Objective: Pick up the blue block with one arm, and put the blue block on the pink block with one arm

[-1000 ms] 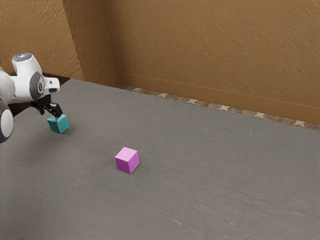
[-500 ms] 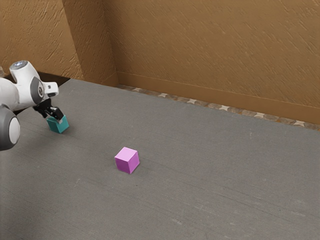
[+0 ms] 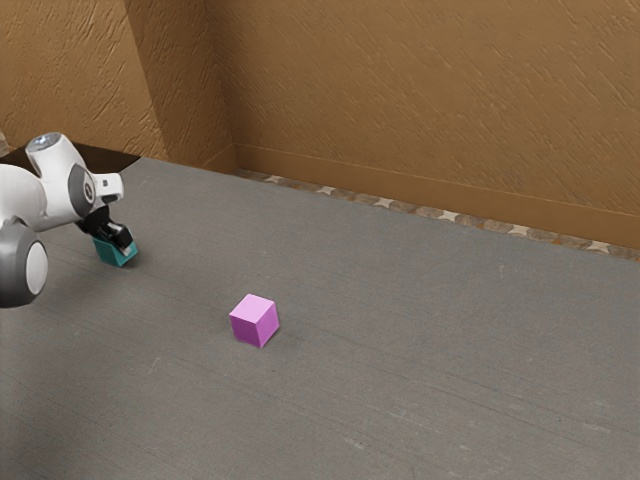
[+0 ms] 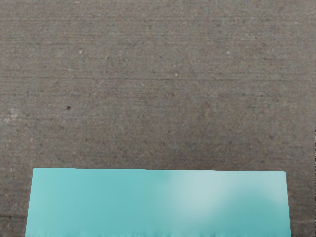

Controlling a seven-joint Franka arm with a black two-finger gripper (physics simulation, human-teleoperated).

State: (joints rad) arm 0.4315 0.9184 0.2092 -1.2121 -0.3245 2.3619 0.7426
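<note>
The blue block (image 3: 123, 255), teal in colour, rests on the grey floor at the exterior view's left. My gripper (image 3: 112, 239) has come down over it, and its black fingers stand open on either side of the block's top. In the wrist view the same blue block (image 4: 158, 203) lies just under my hand as a wide teal face. The pink block (image 3: 254, 320) sits alone on the floor, well off to the exterior view's right of the gripper and nearer the camera.
The grey floor (image 3: 420, 330) stretches wide around both blocks. Brown textured walls (image 3: 420, 100) close off the back, with a corner pillar (image 3: 170, 80) behind my arm.
My hand has dropped from just above the blue block to around it, fingers now straddling its top. Neither block has moved.
</note>
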